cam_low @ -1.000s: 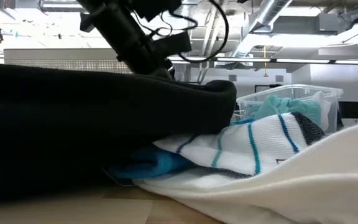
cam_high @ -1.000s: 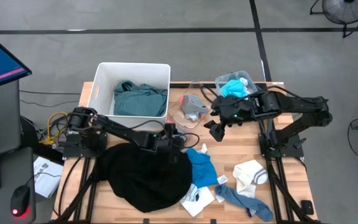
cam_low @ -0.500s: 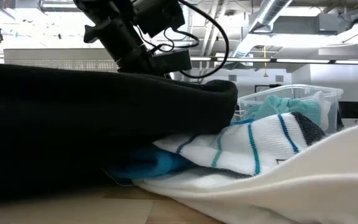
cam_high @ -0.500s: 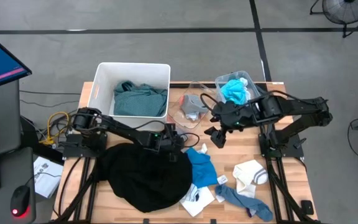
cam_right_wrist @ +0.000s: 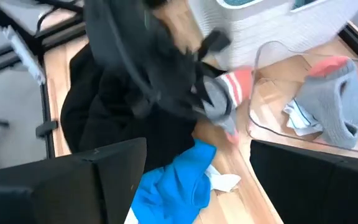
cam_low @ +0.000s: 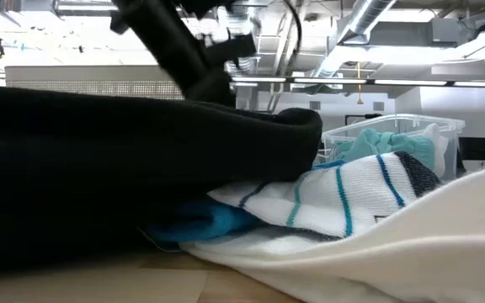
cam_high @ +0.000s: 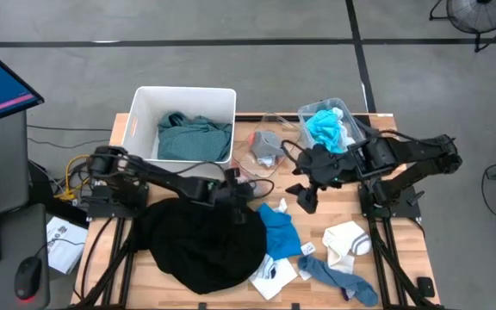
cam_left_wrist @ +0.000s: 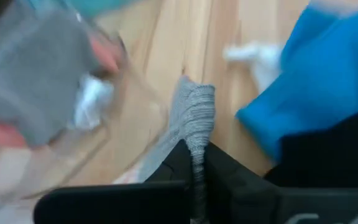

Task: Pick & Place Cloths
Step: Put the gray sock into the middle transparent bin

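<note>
A: The left gripper sits near the bench's centre in the high view, clenched on a grey sock with a coral cuff. The right wrist view shows that sock pinched just beside the clear bin at about twelve o'clock.

B: And the right gripper?

A: Spread wide and holding nothing, hovering at roughly two o'clock of centre, above the blue shirt.

B: What might fail?

A: The sock hangs limp from a small pinch, so I judge it could slip, or snag the bin's rim and tip it. The two arms are also close together.

B: Anything in the way?

A: The black garment lies under the left arm; the white bin at eleven o'clock holds a teal shirt. White and grey socks lie around four o'clock.
</note>
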